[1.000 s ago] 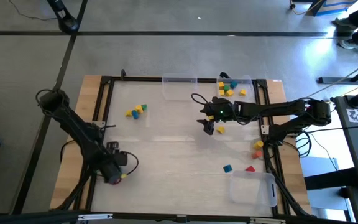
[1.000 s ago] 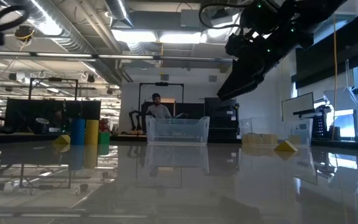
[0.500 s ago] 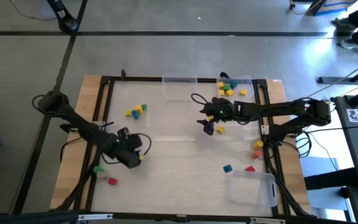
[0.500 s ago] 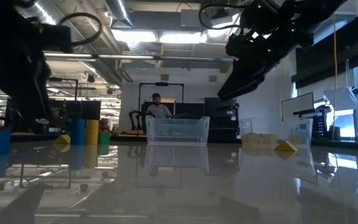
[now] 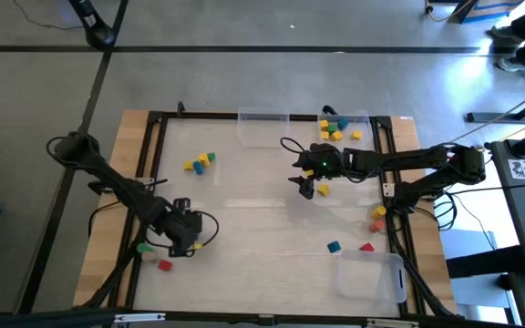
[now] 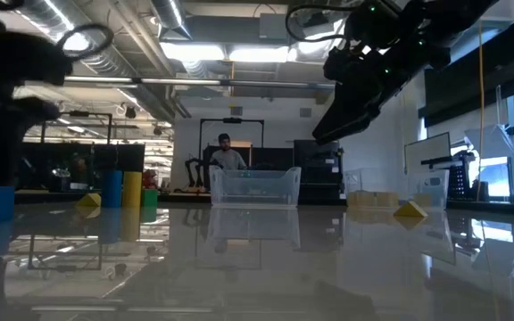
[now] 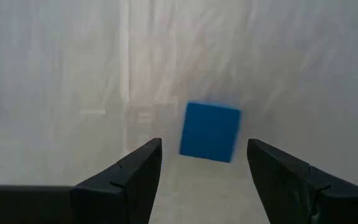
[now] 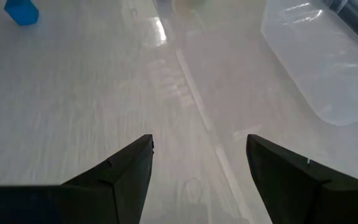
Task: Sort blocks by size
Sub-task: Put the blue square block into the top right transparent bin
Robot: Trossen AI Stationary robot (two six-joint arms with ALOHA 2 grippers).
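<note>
High view | far right bin: blocks inside | near bin: nothing seen inside | both pincers spread

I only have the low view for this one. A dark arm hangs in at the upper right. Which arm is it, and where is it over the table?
Observer: The high view shows it is the right arm. The right gripper hangs right of centre, beside a yellow block.
Operator: Is it holding anything?
Observer: No. Its wrist view shows open fingers with only tabletop between them.
Operator: And the left one?
Observer: The left gripper is open near the front left, with a blue block just ahead of its fingers, not gripped.
</note>
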